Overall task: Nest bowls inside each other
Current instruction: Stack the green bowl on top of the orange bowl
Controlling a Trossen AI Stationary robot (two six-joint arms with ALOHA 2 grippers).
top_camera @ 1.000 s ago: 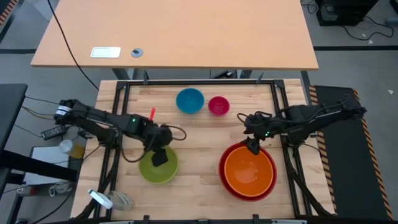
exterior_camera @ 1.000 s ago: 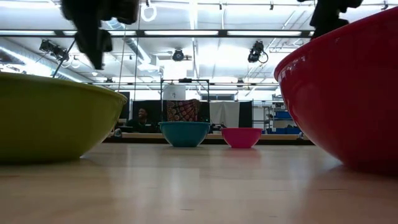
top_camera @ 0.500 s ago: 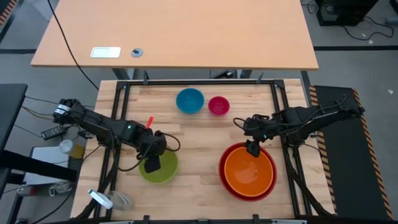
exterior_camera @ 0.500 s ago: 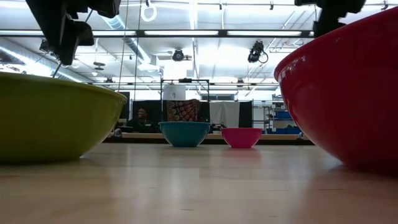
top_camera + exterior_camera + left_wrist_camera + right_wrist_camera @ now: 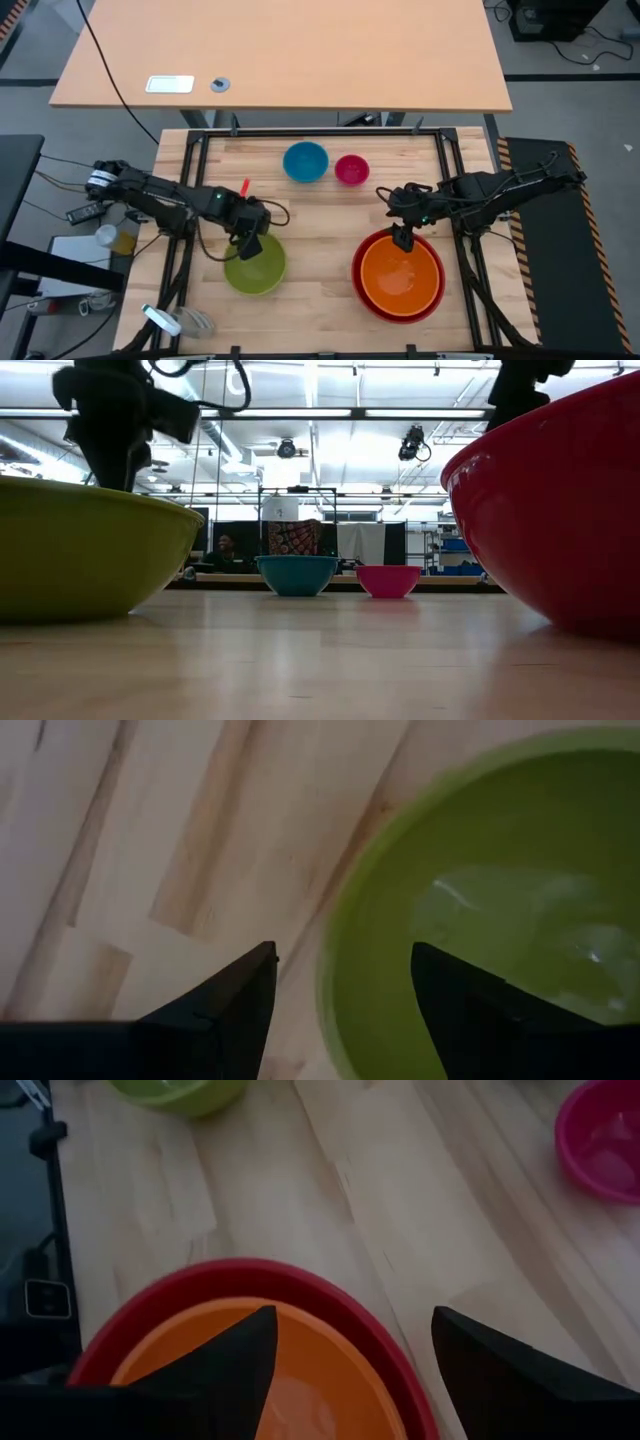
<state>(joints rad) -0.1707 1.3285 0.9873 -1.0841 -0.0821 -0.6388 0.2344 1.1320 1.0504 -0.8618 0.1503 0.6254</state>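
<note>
Partly masking the lime green bowl [image 5: 254, 268], the left gripper [image 5: 251, 246] gapes empty over its rim.

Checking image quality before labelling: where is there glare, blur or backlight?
Left wrist view: pale glare patches inside the green bowl. Low view: bright ceiling lights leave the left gripper a dark silhouette; the red bowl's near wall looks soft. High view: evenly lit.

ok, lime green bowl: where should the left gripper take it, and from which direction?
Pinch the rim, coming straight down. The lime green bowl sits upright and mouth-up, so its thin lip is the only part that would fit between the fingers. The left gripper, open, already straddles the rim nearest it, one finger inside and one outside. Probably just lower and close there.
</note>
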